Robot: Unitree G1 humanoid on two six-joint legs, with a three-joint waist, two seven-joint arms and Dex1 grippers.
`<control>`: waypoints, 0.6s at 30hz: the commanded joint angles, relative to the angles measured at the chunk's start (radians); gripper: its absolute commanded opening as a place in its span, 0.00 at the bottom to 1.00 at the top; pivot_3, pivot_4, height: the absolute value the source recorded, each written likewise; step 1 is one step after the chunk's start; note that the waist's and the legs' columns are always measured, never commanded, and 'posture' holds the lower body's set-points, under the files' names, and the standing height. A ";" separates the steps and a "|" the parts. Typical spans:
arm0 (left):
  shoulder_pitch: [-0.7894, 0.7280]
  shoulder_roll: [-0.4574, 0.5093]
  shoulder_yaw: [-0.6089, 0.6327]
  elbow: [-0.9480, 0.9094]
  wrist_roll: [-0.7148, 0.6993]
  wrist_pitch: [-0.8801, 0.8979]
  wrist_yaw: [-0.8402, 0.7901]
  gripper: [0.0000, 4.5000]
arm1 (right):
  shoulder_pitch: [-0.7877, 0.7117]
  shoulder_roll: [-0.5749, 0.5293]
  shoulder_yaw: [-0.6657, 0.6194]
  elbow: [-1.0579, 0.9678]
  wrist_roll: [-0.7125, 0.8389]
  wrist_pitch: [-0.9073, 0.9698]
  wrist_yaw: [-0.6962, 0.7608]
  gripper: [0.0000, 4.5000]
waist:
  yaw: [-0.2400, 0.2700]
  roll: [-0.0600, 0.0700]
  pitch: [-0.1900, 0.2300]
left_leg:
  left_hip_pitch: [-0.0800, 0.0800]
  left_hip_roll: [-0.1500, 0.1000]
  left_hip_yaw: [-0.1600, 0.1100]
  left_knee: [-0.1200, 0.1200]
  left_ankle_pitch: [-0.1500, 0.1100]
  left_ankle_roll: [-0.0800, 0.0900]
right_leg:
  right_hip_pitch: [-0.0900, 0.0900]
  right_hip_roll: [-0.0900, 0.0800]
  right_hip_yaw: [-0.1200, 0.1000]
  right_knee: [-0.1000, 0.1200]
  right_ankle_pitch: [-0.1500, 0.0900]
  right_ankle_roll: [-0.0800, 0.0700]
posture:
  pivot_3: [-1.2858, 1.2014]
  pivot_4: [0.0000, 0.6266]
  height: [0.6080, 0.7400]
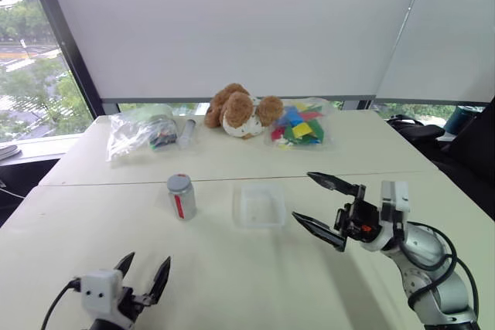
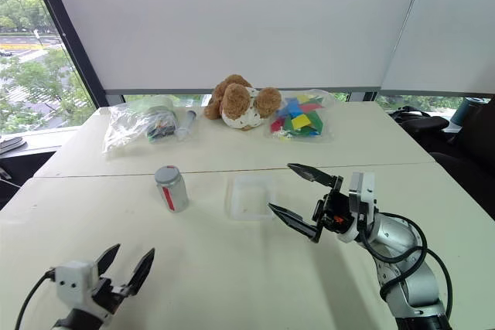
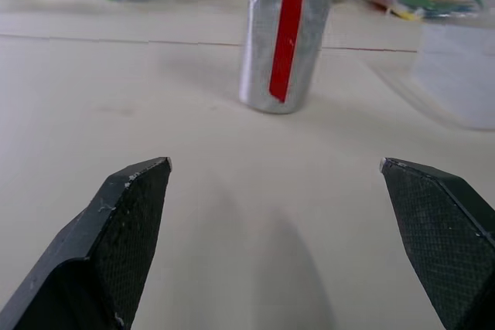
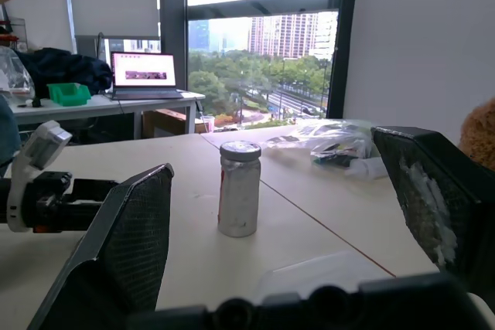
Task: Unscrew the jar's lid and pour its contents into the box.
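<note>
Both your grippers, left (image 1: 145, 269) and right (image 1: 323, 202), gape wide, holding nothing. Your jar (image 1: 181, 196) stands upright, lid (image 1: 179, 182) on, just left of the box (image 1: 260, 205); right gripper hovers right of that box.

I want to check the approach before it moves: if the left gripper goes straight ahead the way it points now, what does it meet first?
Most likely the jar: it stands upright straight ahead between the open fingers of the left gripper, with bare table in between. The box sits off to the side.
</note>
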 commanded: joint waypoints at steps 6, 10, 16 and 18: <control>-0.308 -0.003 -0.091 0.071 0.160 0.138 0.167 0.99 | -0.027 -0.021 0.005 -0.047 -0.008 0.028 -0.022 1.00 | 0.000 0.000 0.000 | 0.000 0.000 -0.001 0.001 0.000 0.000 | 0.001 0.001 0.000 0.001 0.000 0.000 | 0.52 0.24 1.00; -0.431 -0.001 -0.094 0.162 0.182 0.149 0.200 0.99 | -0.025 -0.024 0.007 -0.040 -0.013 0.030 -0.015 1.00 | -0.004 0.000 0.000 | 0.000 0.000 0.000 0.000 0.000 0.000 | 0.000 0.002 0.000 0.001 0.000 0.001 | 0.52 0.24 1.00; -0.535 -0.005 -0.109 0.255 0.191 0.144 0.217 0.99 | -0.002 -0.029 -0.009 -0.033 -0.009 0.017 -0.009 1.00 | -0.001 0.000 0.000 | 0.000 0.001 -0.002 0.000 0.000 0.001 | 0.000 0.005 0.000 0.002 0.001 0.001 | 0.52 0.24 1.00; -0.561 -0.009 -0.108 0.291 0.192 0.137 0.225 0.99 | 0.011 -0.030 -0.016 -0.034 -0.010 0.010 -0.009 1.00 | 0.000 0.000 0.000 | 0.000 0.001 -0.002 0.000 0.000 0.001 | 0.001 0.005 0.000 0.002 0.001 0.001 | 0.52 0.24 1.00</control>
